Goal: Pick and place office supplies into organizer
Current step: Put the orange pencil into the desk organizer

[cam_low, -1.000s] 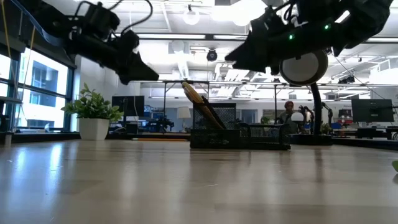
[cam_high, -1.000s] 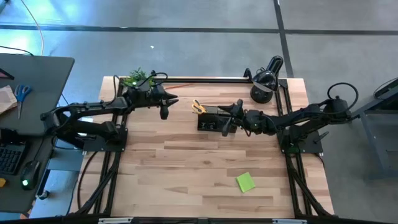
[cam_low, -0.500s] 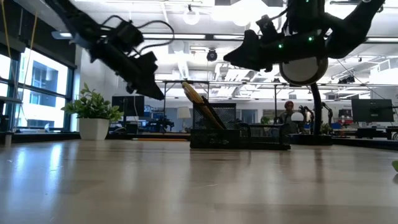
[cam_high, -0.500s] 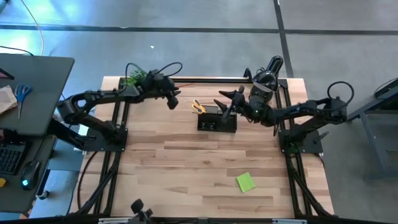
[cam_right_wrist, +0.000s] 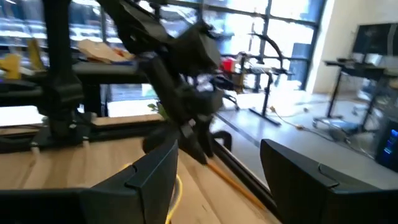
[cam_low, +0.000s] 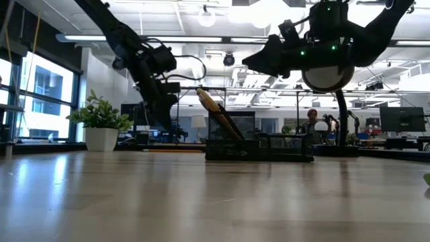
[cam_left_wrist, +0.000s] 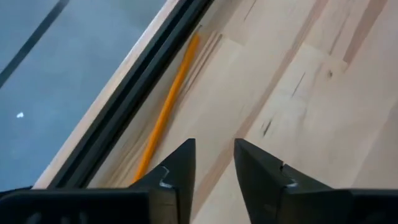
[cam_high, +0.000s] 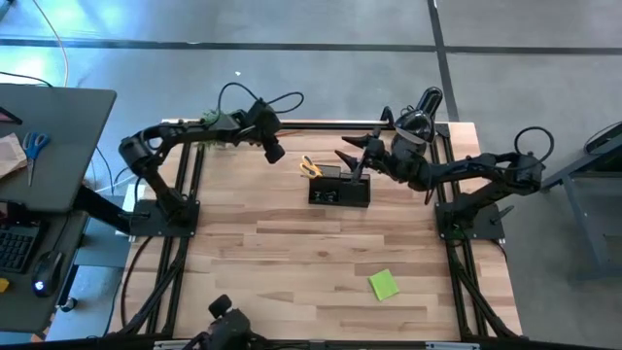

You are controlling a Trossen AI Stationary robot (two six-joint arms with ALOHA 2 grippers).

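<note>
Left claw (cam_left_wrist: 214, 163) hovering empty, fingers parted; pencil (cam_left_wrist: 168, 109) lying just ahead by tabletop (cam_left_wrist: 298, 93) back edge, long axis angling away. Right claw (cam_high: 352, 160) gaping over organizer (cam_high: 339, 189).

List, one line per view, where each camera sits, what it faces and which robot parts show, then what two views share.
High: overhead, straight down; both arms, organizer, sticky-note pad.
Low: table height, level across; right arm above the organizer, left arm reaching down to the left of it.
Left wrist: down past left gripper at a pencil by the table edge.
Right wrist: past right gripper toward the left arm.
Shared: both wrist views show the pencil.
</note>
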